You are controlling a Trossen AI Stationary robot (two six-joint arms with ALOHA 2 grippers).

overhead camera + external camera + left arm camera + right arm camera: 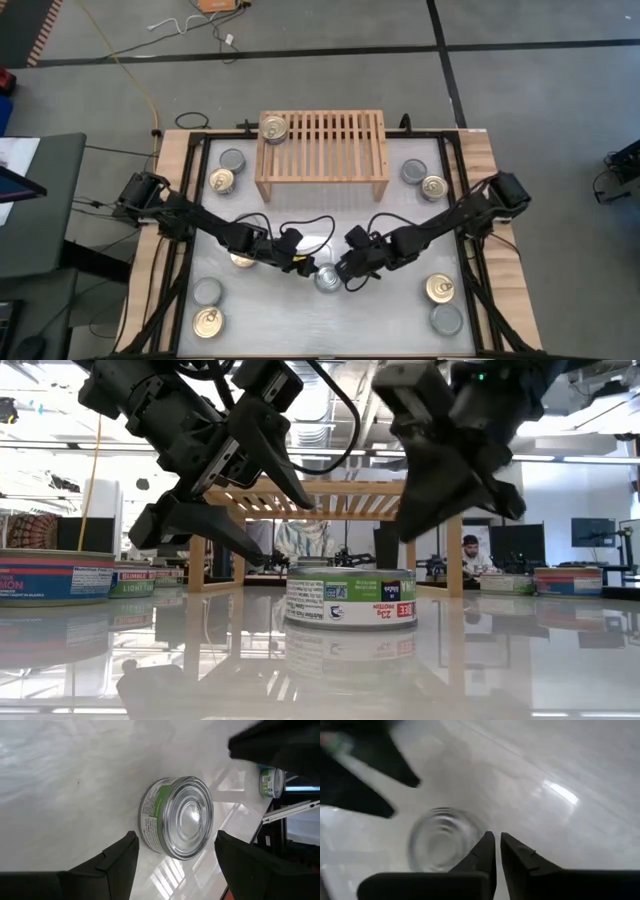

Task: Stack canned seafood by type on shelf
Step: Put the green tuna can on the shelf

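A tin of canned seafood [177,817] with a plain silver top and a green label stands on its base mid-table, near the front [327,278]. My left gripper [176,834] is open just to its left, with the fingers spread narrower than the tin and short of it. My right gripper [497,845] hovers over the tin's right edge, its fingers together but for a slit and holding nothing. The light-wood shelf [330,165] stands at the far middle with one gold-topped tin [273,128] on its slats at the left end.
More tins stand about the table: silver [232,160] and gold [221,181] at far left, a pair [424,180] at far right, two at near left [207,308], two at near right [442,303], and one [242,259] under my left arm.
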